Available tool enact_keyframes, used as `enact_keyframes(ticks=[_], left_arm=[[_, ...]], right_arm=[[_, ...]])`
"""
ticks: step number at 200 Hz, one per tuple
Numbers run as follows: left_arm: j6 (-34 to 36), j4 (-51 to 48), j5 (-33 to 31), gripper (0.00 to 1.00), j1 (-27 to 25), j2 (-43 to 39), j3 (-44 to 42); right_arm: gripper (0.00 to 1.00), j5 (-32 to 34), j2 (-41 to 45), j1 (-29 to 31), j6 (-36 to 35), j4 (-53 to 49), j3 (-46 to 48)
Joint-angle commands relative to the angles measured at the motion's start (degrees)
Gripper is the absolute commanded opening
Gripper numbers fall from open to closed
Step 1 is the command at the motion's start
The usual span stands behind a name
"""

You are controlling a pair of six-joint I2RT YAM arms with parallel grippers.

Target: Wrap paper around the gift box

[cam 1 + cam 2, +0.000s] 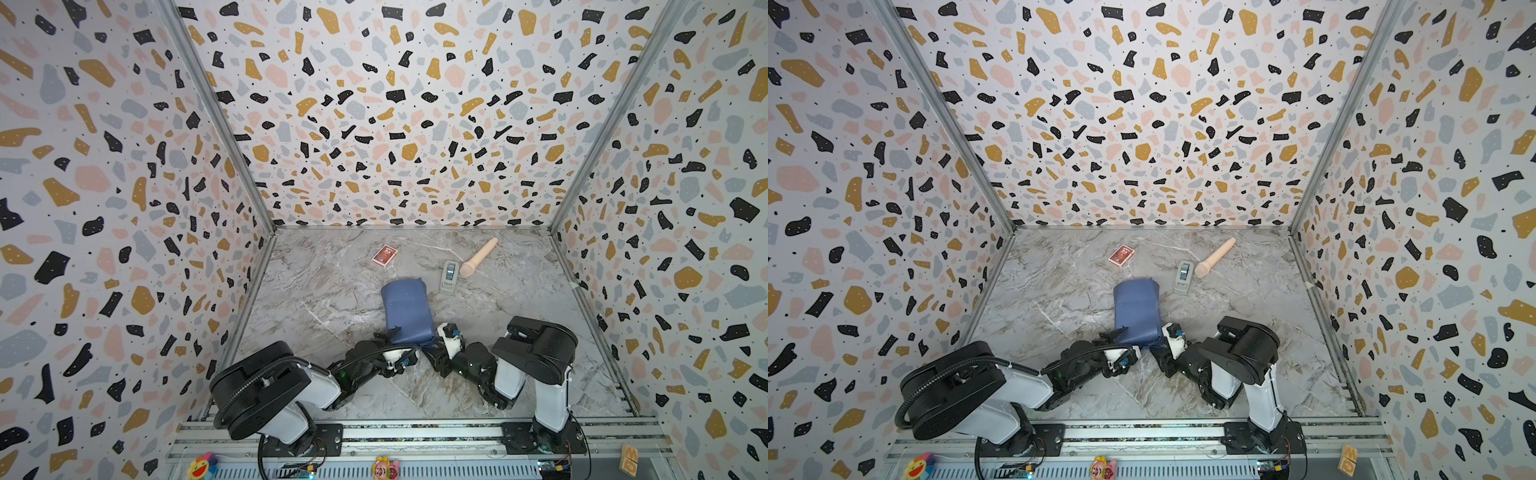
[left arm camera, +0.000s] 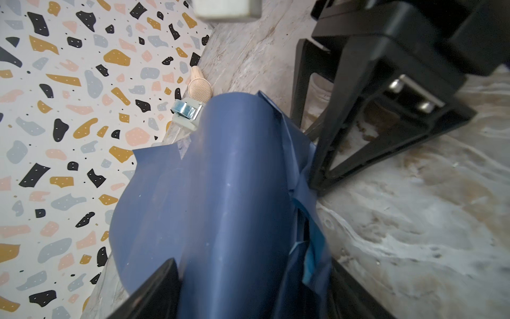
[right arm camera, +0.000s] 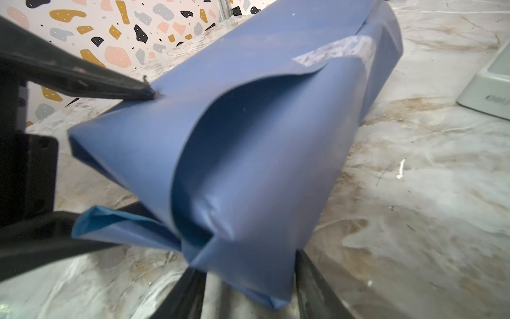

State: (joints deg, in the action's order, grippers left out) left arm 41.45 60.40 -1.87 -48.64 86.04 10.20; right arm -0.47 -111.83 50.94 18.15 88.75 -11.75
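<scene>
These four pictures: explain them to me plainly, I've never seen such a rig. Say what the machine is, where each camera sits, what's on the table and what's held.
Two robot arms stand at the near edge of a marbled table. Two pictures look down from one overhead camera pair. The other two come from cameras on the arms' wrists. Mid-table lies blue paper rolled into a bundle, with one seam taped. The gift box is presumably inside, hidden. Farther back lie a red card pack, a tape dispenser and a beige microphone-shaped toy. The left hand and right hand each have two fingers either side of the bundle's near end. Whether they squeeze it I cannot tell.
</scene>
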Motion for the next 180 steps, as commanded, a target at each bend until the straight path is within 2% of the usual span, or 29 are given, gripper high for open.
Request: enact_keyframes(ticks=[1, 47, 99, 133, 180], left_arm=[[-1.7, 3.3, 2.4, 0.75, 1.2, 2.7, 1.0], [-2.2, 1.4, 3.7, 0.63, 2.2, 5.1, 2.5], [-2.5, 1.0, 4.4, 0.59, 2.6, 5.5, 2.6], [-1.7, -0.5, 5.6, 0.60, 2.6, 4.8, 2.6], [-1.5, -1.8, 6.0, 0.71, 2.6, 5.4, 3.3]], right_arm=[[0.51, -0.6, -0.5, -0.1, 1.0, -0.4, -0.5], [0.51, -0.1, -0.2, -0.2, 1.1, -0.6, -0.2], [0.60, 1.2, 1.3, -1.0, 1.9, -4.5, -1.4], [0.57, 1.6, 1.4, -1.5, 4.2, -6.0, -3.0], [0.52, 1.2, 0.1, -1.6, 6.7, -6.1, -3.7]])
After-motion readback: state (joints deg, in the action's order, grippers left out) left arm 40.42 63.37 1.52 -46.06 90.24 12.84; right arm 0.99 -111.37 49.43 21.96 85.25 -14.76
